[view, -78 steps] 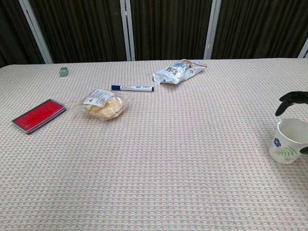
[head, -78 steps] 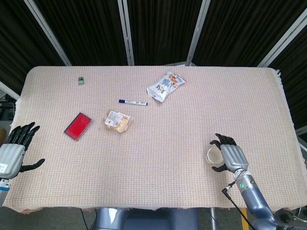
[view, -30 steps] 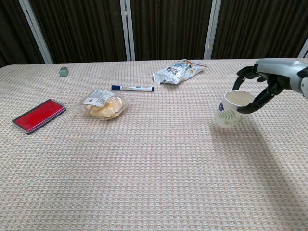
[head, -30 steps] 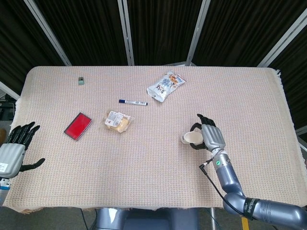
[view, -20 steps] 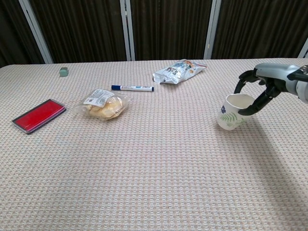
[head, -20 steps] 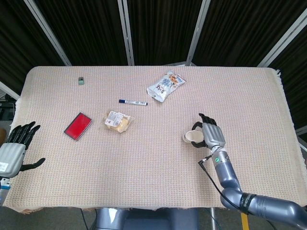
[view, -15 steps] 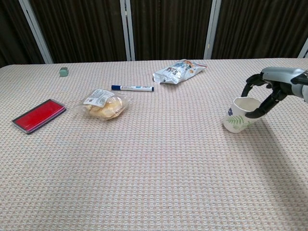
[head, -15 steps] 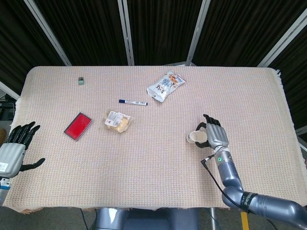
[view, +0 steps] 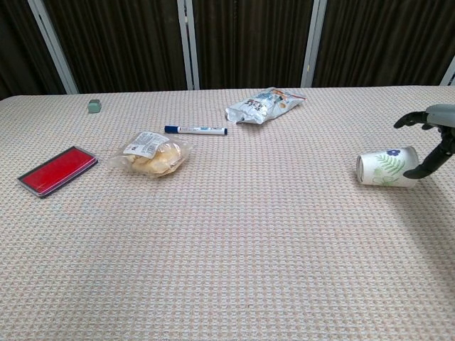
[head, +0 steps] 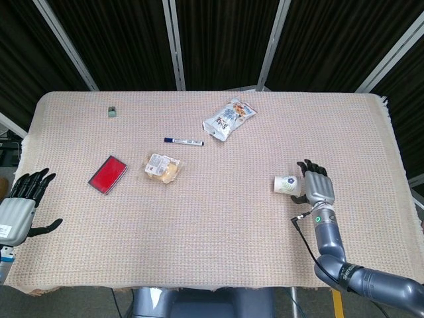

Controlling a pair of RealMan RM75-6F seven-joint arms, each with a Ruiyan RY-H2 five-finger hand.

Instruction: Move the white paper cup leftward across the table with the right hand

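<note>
The worktop (head: 218,218), covered in a woven beige cloth, fills both views. Toward its far side lie a snack bag (head: 228,118), a red flat case (head: 107,174), a wrapped bun packet (head: 163,167), a blue-capped marker (head: 183,140) and a small green eraser (head: 112,111). At the near left edge the left robot hand (head: 18,205) hangs with fingers spread and nothing in it. On the right side, the right robot hand (head: 317,188) has its fingers apart and grips nothing, though one fingertip seems to touch or sit just beside the mouth end of the white paper cup (view: 387,168). The cup lies tipped on its side, mouth pointing right, right of the worktop's centre and well apart from the other items. Judged from this, the leftward move looks unfinished and has gone awry: the cup is down, not upright, and would need righting or regrasping before it can be carried further left.
</note>
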